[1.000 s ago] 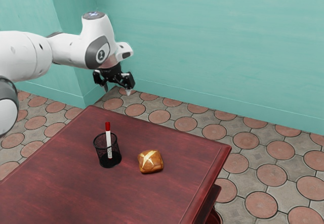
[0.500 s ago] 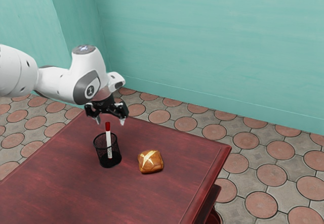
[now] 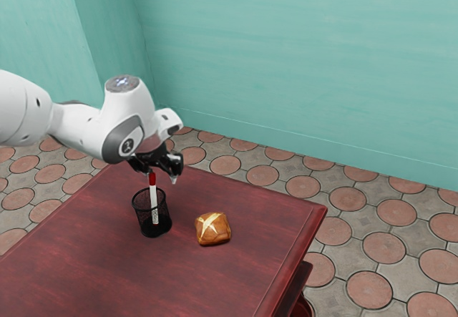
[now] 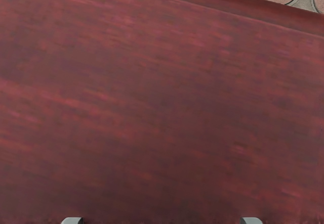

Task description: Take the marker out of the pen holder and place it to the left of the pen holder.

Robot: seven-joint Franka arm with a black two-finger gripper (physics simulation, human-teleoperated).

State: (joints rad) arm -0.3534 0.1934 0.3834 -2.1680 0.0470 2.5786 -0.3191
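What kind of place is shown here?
Perhaps a plain living room or dining room, rendered in simulation: a teal wall, a floor of patterned round tiles, and a reddish wooden table.

We're indoors, in what looks like a home: teal walls (image 3: 300, 59) meeting in a corner, a floor (image 3: 384, 247) of rounded terracotta-coloured tiles set in grey, a reddish wood-grained table (image 3: 93, 260), a bread roll (image 3: 213, 229) on top (rather cosy, that). Which room, I can't tell.
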